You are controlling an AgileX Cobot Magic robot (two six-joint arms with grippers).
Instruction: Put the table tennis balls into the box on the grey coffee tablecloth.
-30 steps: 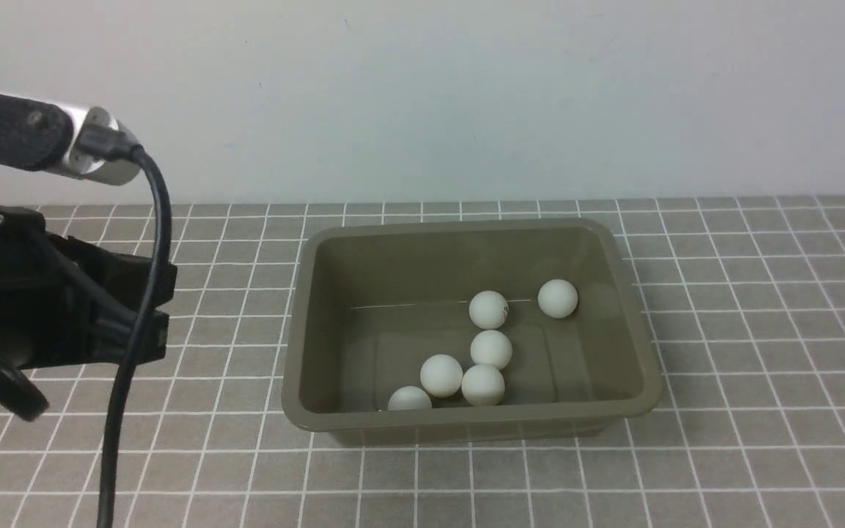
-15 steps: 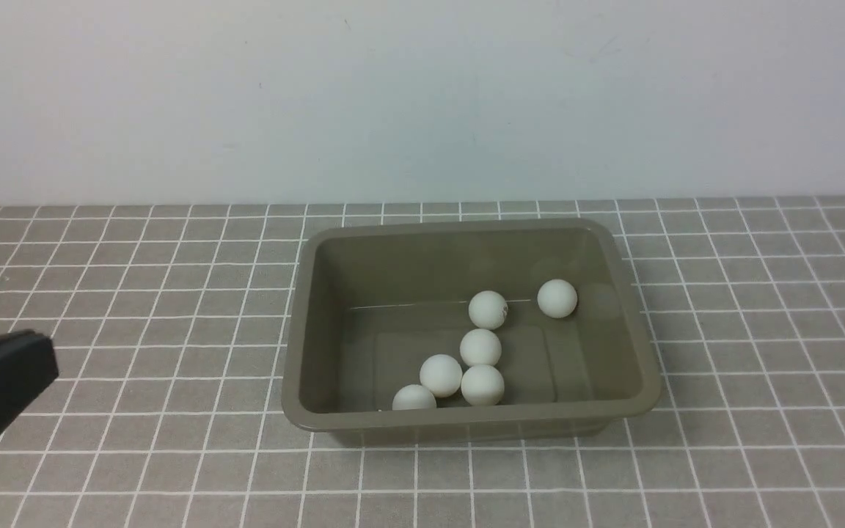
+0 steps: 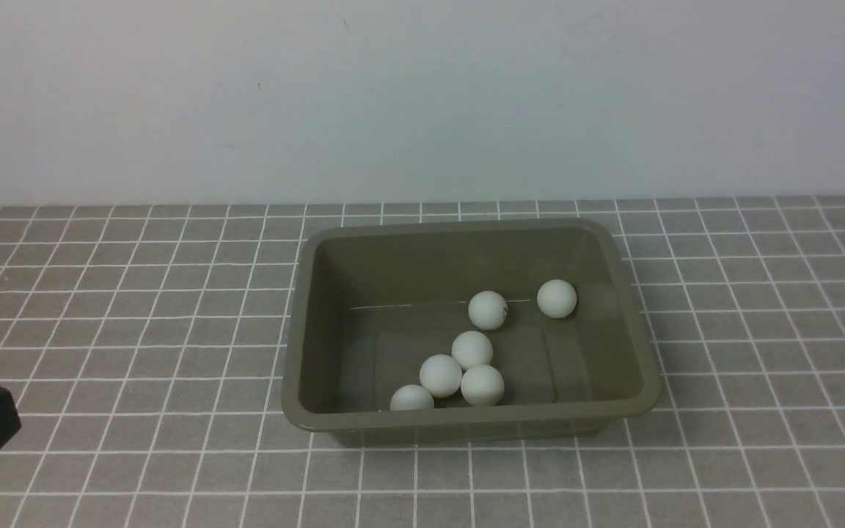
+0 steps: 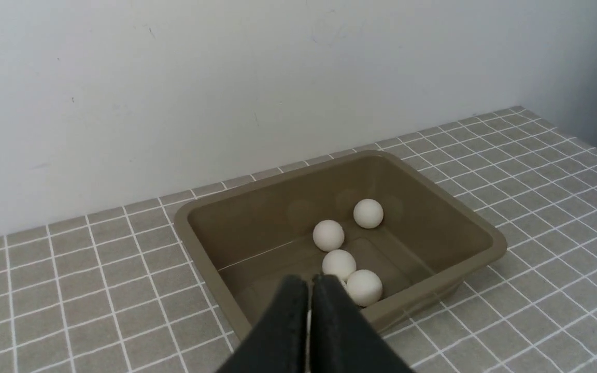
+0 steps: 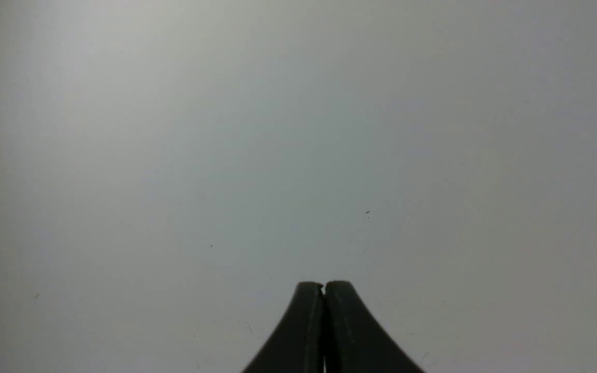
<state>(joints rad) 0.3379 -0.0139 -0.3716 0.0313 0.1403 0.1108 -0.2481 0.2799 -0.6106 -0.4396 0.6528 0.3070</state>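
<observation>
Box [image 3: 617, 253]: six balls [image 3: 472, 349] in, none on the cloth [image 3: 136, 308].
Mid-desk on the cloth; four balls cluster near-centre, two toward its far right. My left hand [image 4: 309, 284] clenched, empty, still moving near-left as the job looks done; right hand [image 5: 324, 288] clenched, facing wall.

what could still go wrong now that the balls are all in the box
1. The table tennis balls lie loose in the box, several clustered near its front wall; a knock to the box could set them rolling.
2. The left gripper, shut and empty, points toward the box's near rim, so moving forward might shove it across the grey coffee tablecloth.
</observation>
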